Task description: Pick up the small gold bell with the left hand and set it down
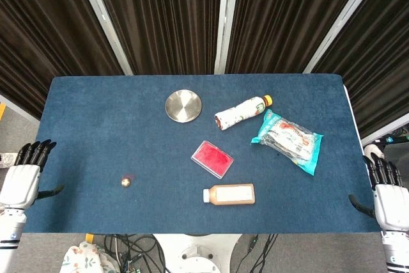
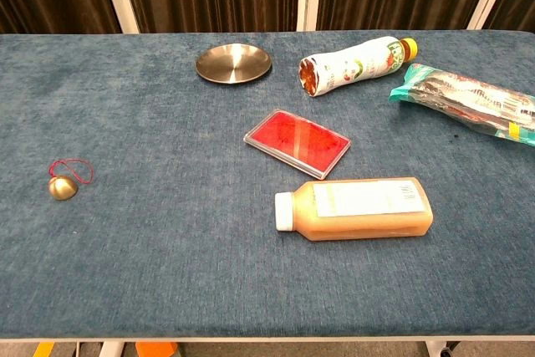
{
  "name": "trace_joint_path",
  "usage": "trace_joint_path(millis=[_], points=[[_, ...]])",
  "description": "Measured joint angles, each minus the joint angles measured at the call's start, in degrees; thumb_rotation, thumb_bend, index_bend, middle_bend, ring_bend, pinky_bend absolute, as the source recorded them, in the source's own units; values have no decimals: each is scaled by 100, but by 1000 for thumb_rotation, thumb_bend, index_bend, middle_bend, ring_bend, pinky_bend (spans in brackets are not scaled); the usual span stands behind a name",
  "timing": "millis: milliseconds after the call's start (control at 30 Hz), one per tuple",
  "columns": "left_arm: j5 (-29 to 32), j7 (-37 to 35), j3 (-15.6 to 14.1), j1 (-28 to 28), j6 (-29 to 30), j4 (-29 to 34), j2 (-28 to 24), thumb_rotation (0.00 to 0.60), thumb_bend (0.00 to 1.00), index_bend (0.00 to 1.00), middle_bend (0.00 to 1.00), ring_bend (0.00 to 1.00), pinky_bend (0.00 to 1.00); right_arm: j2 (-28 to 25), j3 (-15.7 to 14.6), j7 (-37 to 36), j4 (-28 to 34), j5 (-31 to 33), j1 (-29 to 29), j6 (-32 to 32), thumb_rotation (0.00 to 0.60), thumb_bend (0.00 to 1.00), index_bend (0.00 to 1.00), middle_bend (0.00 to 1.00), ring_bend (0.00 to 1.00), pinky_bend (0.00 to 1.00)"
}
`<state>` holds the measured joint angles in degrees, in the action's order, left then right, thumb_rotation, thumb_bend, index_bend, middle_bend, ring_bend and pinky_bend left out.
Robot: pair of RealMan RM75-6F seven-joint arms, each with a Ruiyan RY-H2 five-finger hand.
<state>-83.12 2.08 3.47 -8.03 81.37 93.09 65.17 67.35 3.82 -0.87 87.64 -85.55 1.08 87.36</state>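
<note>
Here the bell (image 1: 126, 182) lies on the blue worktop (image 1: 96, 119), in its front left part, with a thin red cord (image 2: 73, 168) looped just behind it. Nothing touches it, so the pick-up is not yet begun.

The left hand (image 1: 24, 176) rests off the left edge of the worktop, fingers straight and a little apart, thumb pointing toward the cloth; it holds nothing. The right hand (image 1: 387, 191) rests the same way off the right edge, also with nothing in it.

The relation that matters: from the left hand the bell lies inward, toward the middle of the worktop, and at almost the same depth, so I judge a mostly sideways reach is enough. The left hand is clearly nearer; the right one is far, with the juice bottle (image 1: 229, 194) and the red case (image 1: 212, 158) between. The bell is round, so it has no long axis; the cord side is probably the one to avoid, and the bell may roll when touched
</note>
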Motion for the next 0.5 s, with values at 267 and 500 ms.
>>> trace_joint_path(millis=[267, 500], points=[[-7, -22, -16, -12, -30, 21, -10, 600, 0, 102, 56, 0, 21, -35, 8, 19, 33, 34, 0, -17, 600, 105, 0, 0, 0, 0], [-191, -216, -122, -59, -130, 32, 20, 600, 0, 133, 69, 0, 53, -55, 26, 4, 35, 28, -2, 13, 600, 104, 0, 0, 0, 0]])
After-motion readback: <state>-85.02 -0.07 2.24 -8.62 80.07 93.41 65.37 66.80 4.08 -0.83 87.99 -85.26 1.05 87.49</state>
